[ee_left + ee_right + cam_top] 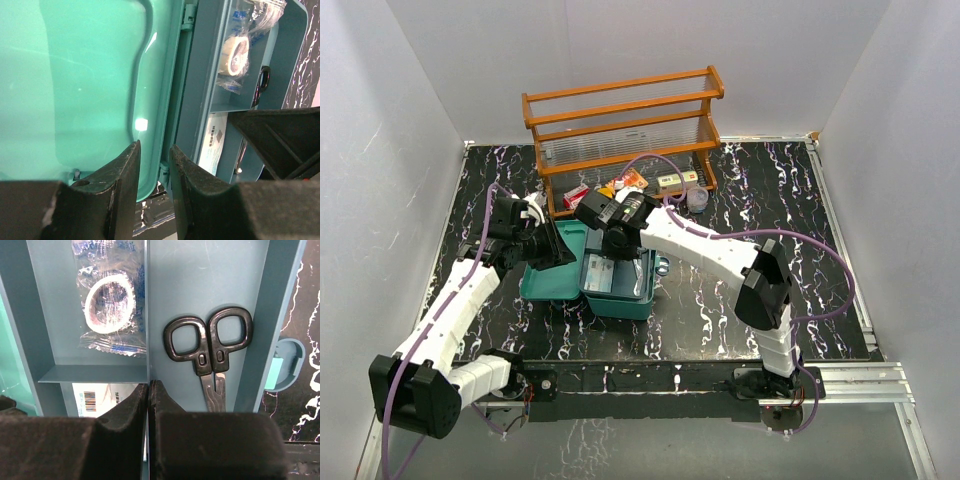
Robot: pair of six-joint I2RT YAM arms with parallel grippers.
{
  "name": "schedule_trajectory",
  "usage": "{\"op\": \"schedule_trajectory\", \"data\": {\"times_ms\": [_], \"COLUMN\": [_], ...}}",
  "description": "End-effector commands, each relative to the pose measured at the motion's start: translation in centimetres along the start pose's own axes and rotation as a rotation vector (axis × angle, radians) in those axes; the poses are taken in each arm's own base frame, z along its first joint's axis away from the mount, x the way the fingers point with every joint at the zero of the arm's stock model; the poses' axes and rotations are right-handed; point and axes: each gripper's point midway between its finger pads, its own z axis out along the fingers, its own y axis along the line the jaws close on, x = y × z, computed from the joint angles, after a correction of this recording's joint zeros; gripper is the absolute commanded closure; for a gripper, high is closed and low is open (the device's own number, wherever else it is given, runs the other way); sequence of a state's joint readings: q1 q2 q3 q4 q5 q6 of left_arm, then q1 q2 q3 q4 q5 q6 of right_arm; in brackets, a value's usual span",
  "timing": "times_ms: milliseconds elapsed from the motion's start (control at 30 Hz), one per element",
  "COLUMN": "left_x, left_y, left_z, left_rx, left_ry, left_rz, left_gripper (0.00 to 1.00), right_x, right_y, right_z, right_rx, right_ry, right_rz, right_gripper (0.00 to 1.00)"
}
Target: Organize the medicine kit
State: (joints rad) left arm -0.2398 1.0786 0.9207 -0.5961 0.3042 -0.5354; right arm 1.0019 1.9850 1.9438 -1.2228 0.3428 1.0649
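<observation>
Only the right wrist view resolves scissors [210, 345] inside the medicine kit [620, 304]; right end effector [149, 390] together, left end effector [155, 150] narrowly apart.

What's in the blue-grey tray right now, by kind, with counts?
Visible in the tray of the medicine kit, right wrist view:
Tape roll in clear bag: 1
Black-handled scissors: 1
White barcoded packet: 1
Total: 3
The gripper hides the tray's near end, so there may be more.
</observation>
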Motion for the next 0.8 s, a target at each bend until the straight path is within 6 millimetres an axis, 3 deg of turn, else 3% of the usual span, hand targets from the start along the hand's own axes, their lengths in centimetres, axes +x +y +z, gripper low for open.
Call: {"op": "schedule_trajectory", "data": {"times_ms": [0, 333, 767], "left_x": [0.6, 0.1, 0.1], "left_y": [0.7, 0.4, -0.1], "left_z": [-1.0, -1.9, -2.0], "left_rx": [-0.028, -0.013, 0.008], "left_ry": [-0.022, -0.072, -0.065], "left_rz": [0.026, 0.051, 0.061], "left_gripper": [0.72, 0.71, 0.71], "right_x": [-2.1, -0.8, -0.3], "right_y": [-0.5, -1.9, -1.1], "right_z": [-1.6, -0.9, 0.5], "right_rx": [0.013, 0.058, 0.063], "right_ry": [-0.083, -0.042, -0.016], "right_rz": [0.084, -0.009, -0.026], "right_gripper": [1.0, 1.0, 1.0]}}
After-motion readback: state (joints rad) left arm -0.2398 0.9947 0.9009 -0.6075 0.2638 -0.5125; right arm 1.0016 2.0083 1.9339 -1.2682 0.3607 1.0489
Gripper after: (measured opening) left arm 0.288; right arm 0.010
